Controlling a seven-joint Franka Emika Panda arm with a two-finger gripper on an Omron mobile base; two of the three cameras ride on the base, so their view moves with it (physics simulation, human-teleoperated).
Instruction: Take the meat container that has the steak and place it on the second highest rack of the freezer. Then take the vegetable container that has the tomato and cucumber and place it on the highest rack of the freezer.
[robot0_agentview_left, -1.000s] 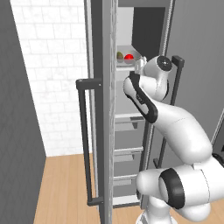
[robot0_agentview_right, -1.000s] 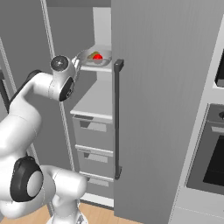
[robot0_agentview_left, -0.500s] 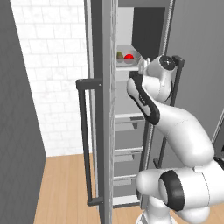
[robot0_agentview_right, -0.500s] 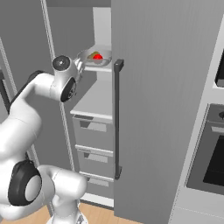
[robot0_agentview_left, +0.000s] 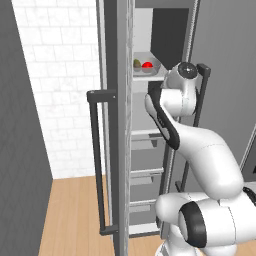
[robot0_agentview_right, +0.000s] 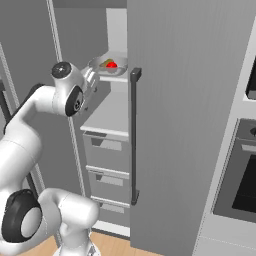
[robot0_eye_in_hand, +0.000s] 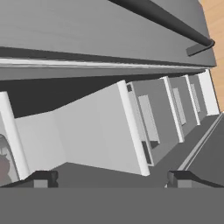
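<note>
Freezer (robot0_agentview_right: 190, 100) door: matt grey, faint vertical brushed grain, metal-like. Bar handle (robot0_agentview_right: 133, 135) beside arm: dark, smooth, satin. Racks ahead of gripper (robot0_eye_in_hand: 109, 177): highest rack (robot0_agentview_left: 147, 77) and second highest rack (robot0_agentview_right: 107, 117) pale grey, smooth, matt, plastic-like. Drawers (robot0_agentview_right: 106, 152) below: same grey, smooth fronts. Container (robot0_agentview_right: 107, 65) up top: light, slight sheen. Tomato (robot0_agentview_left: 147, 64): glossy red. Wall (robot0_agentview_left: 55, 75) w/ white tile, matt. Floor (robot0_agentview_left: 70, 215): light wood, smooth.

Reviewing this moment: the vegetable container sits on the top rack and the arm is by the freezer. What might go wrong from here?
1. The container with the tomato and cucumber sits near the highest rack's front edge; a bump may tip it.
2. The open claw hangs close beside that rack and may clip it.
3. The arm is between the freezer doors and may scrape them.
</note>
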